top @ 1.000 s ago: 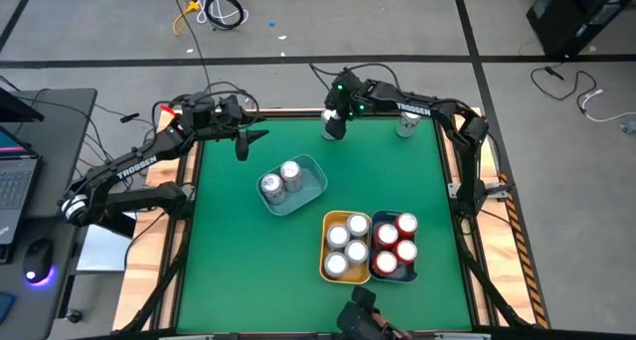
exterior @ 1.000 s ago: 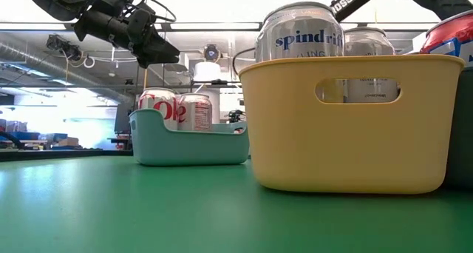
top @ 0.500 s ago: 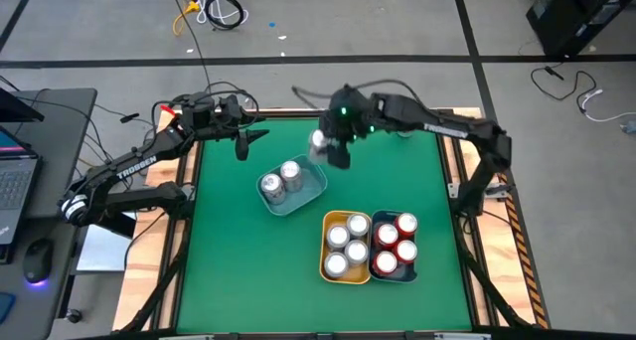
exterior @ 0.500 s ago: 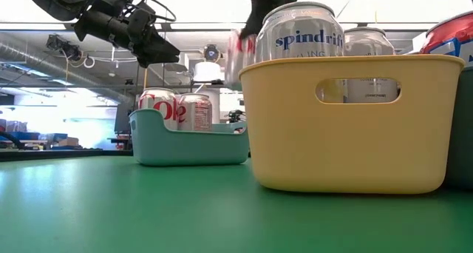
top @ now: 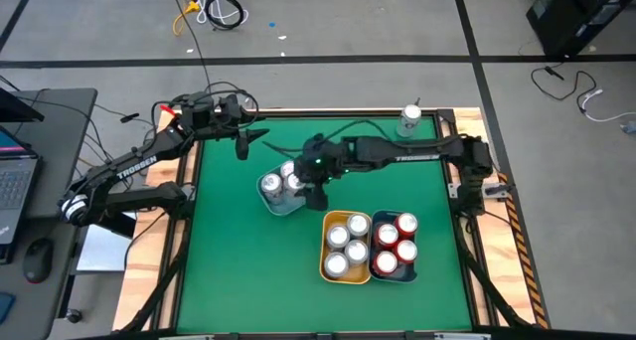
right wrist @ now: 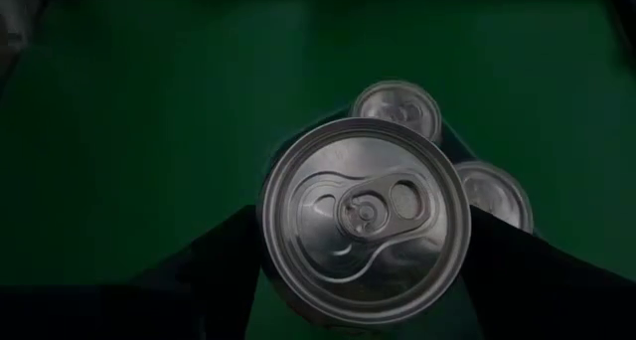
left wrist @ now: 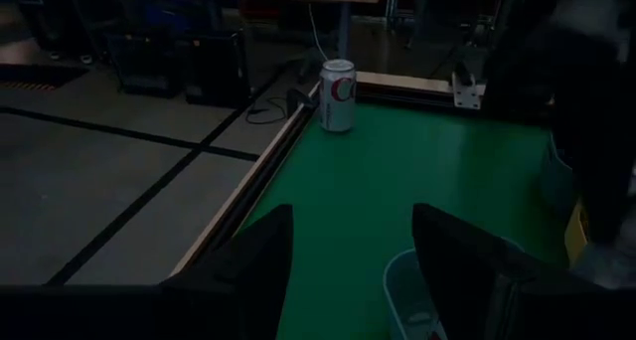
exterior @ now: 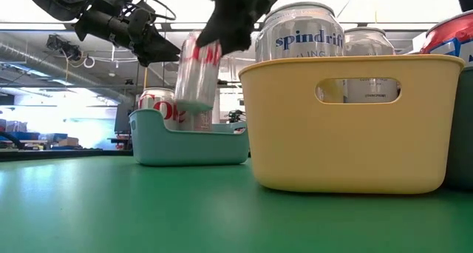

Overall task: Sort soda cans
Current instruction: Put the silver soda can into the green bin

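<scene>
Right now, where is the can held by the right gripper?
In the low view the can hangs above the teal bin, left of the yellow bin.

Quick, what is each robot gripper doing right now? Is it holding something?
Left gripper: open, holding nothing, hanging above the table's far left corner.
Right gripper: shut on a silver-and-red soda can, carried above the teal plastic bin.

The green table (top: 229,251) carries a teal bin (top: 281,203) near its middle, a yellow bin (top: 326,249) and a dark blue bin (top: 394,276) touching side by side (toward the near edge), and a lone soda can (top: 409,120) at the far right corner.
</scene>
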Tool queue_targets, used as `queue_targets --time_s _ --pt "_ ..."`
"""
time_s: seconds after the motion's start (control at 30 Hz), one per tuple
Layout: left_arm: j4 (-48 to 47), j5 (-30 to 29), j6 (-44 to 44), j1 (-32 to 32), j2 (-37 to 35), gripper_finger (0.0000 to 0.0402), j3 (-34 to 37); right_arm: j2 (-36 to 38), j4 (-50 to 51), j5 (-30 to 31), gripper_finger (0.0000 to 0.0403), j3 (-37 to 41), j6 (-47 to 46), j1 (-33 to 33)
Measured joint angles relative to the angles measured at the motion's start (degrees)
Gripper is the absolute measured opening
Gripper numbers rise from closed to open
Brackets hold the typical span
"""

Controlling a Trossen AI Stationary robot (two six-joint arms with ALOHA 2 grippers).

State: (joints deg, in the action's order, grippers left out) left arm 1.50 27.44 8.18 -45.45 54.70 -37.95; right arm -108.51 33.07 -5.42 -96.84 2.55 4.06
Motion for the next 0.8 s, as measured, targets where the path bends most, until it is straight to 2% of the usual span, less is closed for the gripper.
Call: queue_targets --time_s 0.27,0.8 --pt "-0.1 0.0 0.3 0.0 0.0 0.0211 0.0 -5.3 -3.0 2.8 0.028 0.1 -1.0 -0.2" --pt "0.1 0.0 0.5 0.0 0.0 0.0211 0.0 -10.9 -5.3 3.2 0.028 0.2 -1.1 -0.6"
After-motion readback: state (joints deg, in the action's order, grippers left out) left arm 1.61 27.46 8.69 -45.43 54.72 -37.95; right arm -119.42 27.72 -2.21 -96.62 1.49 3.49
